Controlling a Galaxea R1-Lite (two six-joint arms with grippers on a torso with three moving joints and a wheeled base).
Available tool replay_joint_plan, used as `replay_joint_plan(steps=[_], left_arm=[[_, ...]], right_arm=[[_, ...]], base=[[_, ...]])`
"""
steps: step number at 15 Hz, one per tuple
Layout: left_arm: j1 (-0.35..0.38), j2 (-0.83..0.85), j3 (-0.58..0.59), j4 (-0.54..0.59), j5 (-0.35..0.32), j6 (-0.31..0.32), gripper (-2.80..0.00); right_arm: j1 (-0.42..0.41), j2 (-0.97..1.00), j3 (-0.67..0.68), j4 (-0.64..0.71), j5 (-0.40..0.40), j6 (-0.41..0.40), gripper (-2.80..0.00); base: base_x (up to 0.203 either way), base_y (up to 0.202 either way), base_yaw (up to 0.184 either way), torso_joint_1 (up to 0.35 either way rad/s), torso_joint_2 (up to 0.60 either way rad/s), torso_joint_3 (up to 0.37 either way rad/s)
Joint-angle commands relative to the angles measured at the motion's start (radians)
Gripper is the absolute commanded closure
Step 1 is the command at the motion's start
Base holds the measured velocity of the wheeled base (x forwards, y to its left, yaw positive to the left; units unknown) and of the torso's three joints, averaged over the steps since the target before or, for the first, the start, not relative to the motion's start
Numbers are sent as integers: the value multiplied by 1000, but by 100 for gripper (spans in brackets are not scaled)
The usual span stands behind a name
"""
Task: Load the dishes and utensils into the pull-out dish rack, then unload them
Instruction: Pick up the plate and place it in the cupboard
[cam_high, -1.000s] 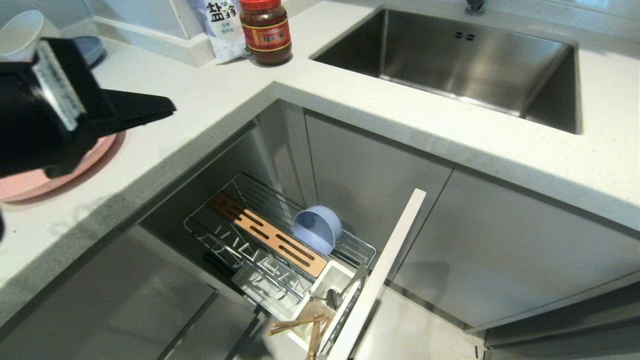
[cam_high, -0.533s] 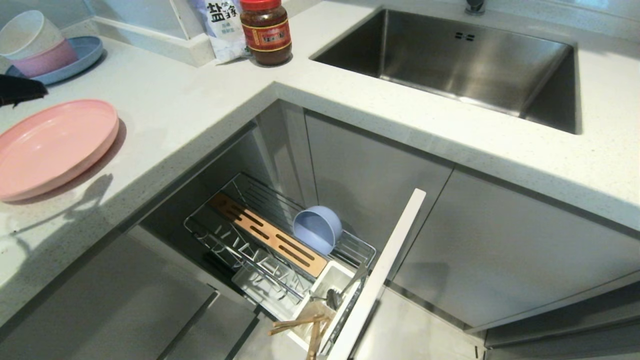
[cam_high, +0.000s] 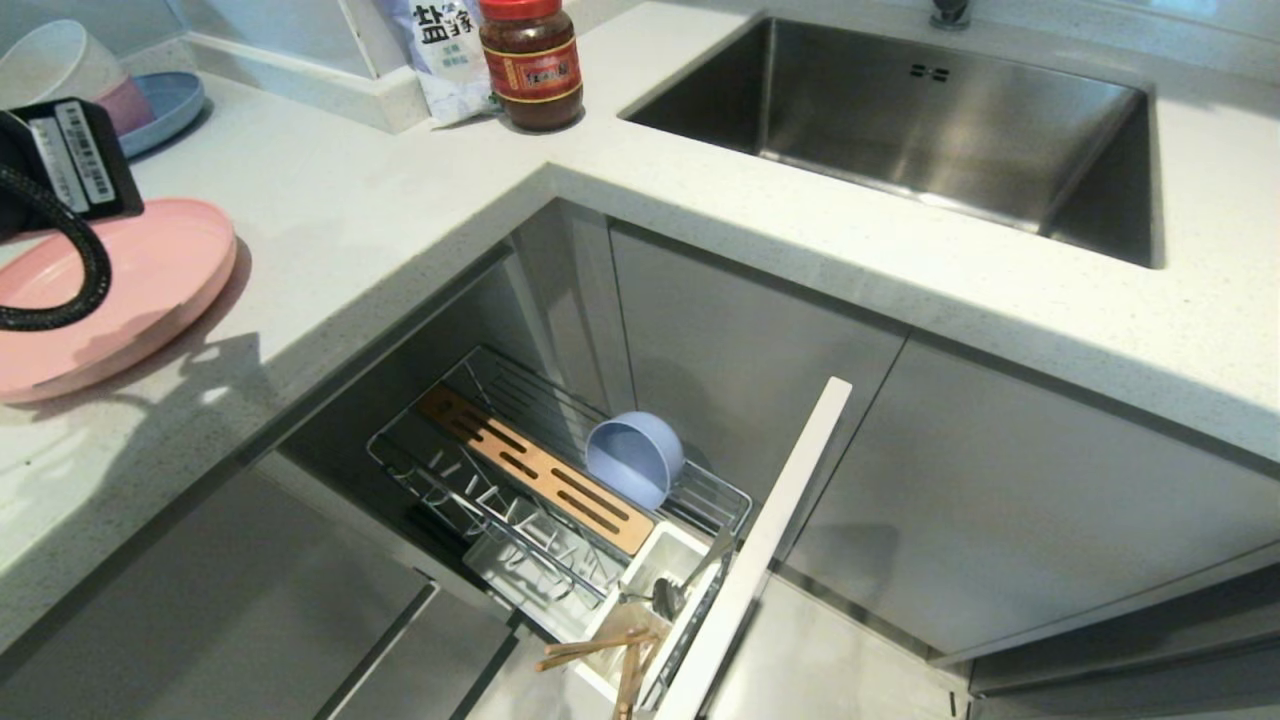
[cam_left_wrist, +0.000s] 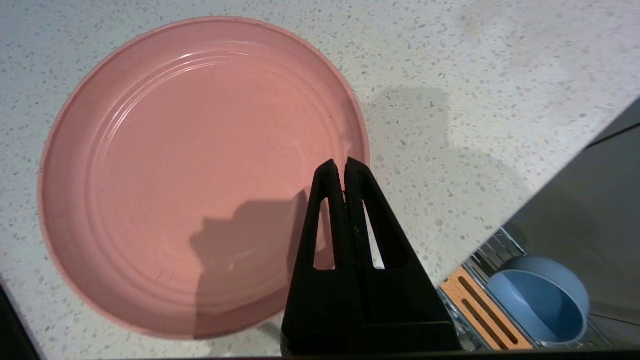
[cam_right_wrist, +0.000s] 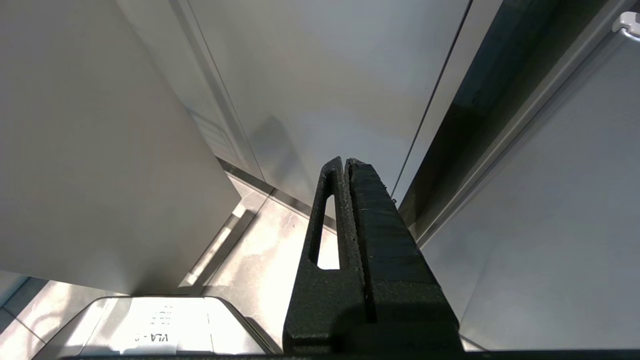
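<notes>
The pale-pink plate (cam_high: 150, 280) (cam_left_wrist: 200, 175) lies flat on the white counter at the far left. My left gripper (cam_left_wrist: 344, 162) hangs shut and empty above the plate's rim nearest the counter edge; the head view shows only its wrist and cable (cam_high: 60, 180). Below the counter the pull-out dish rack (cam_high: 440, 480) stands open. The blue-grey bowl (cam_high: 635, 460) (cam_left_wrist: 540, 300) rests on its side beside the wooden block (cam_high: 540, 470). Chopsticks (cam_high: 600, 650) and a steel spoon (cam_high: 668, 597) stand in the white cup (cam_high: 690, 550). My right gripper (cam_right_wrist: 345, 161) is parked low, shut.
The rack's pale cabinet front (cam_high: 770, 540) juts out toward me. A steel sink (cam_high: 900, 120) is set in the counter at the back right. A sauce jar (cam_high: 531, 62) and a salt bag (cam_high: 440, 50) stand at the back, with stacked bowls on a blue plate (cam_high: 165, 100) far left.
The left arm swung off the head view's left edge, then came back with its wrist and cable over the pink plate. The plate, the rack and the right arm have not moved.
</notes>
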Motion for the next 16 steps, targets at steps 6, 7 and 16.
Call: replay_joint_plan(steps=[6,7,16], left_arm=[[4,78,-6,-21,39,-7,-280],[5,96,-7,-39,40,-8,-280],[28,218,-36,-50,129,-43,-280]], right_arm=[[1,-4,2,-1,0,0,0],[1,-4,2,-1,0,0,0],[1,-4,2,-1,0,0,0]], base=[[0,0,0,0,0,0],[0,0,0,0,0,0],[0,0,0,0,0,0]])
